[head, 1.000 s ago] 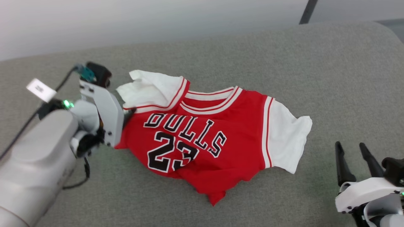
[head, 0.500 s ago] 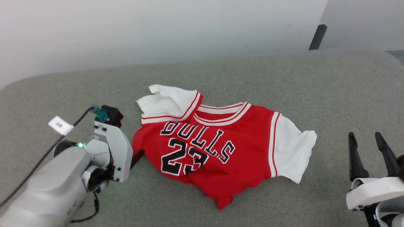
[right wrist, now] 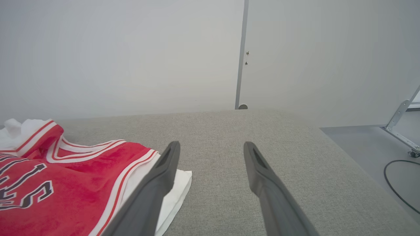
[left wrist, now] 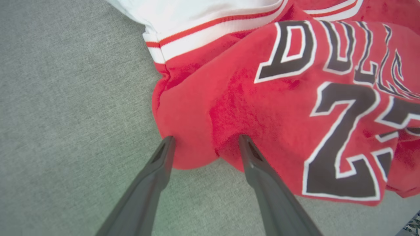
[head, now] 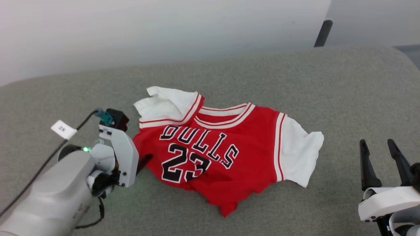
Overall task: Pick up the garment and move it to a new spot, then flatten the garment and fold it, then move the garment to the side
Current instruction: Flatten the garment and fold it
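The garment, a red jersey with white side panels and black "BULLS 23" lettering, lies rumpled face-up in the middle of the grey padded surface. My left gripper is at the garment's lower left edge. In the left wrist view the left gripper is open, its fingertips resting at a bulging red fold of the garment. My right gripper stands open at the lower right, away from the cloth. In the right wrist view the right gripper holds nothing, with the garment to its left.
A pale wall runs behind the surface, with a dark pole at the back right. Off the surface's right edge is floor with a black cable and a metal frame leg. A tagged cable trails from my left arm.
The head camera has shifted, so the whole picture moved. Against the jersey, my left gripper has slid from beside the left shoulder down to the lower left edge. The right gripper has risen a little.
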Available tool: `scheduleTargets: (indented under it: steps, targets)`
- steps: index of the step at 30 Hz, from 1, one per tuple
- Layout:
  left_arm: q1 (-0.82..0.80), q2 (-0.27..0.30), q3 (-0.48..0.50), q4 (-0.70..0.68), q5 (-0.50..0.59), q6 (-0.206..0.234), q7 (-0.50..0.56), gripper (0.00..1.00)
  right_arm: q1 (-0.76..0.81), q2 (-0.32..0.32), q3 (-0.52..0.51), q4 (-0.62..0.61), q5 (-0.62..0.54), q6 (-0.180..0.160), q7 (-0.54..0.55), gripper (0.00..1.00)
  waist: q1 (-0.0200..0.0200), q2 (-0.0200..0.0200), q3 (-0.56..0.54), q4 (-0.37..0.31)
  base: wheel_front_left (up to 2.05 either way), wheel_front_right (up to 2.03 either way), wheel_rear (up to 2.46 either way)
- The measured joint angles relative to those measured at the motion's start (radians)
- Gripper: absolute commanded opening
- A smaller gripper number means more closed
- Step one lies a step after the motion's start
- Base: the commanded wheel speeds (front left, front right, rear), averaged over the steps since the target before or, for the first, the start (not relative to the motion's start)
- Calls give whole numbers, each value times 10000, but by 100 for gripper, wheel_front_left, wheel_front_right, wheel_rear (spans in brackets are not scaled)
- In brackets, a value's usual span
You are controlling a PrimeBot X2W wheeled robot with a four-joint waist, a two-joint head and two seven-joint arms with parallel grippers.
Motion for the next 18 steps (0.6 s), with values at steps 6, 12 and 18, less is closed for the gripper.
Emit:
scheduleTargets:
  steps: [6,12,18]
  targets:
    - [-299,-29,-169,341,58,-33,188,100,-143,59,42,67,61,0,-128,100,0,0,470,-163,0,0,0]
    - [-549,-132,-144,989,-238,-48,675,0,-357,144,119,295,75,0,-334,100,0,0,906,-324,0,0,0]
    - [-769,-332,-13,1304,-742,-61,1327,0,-414,184,65,479,73,0,-416,100,0,0,1010,-271,0,0,0]
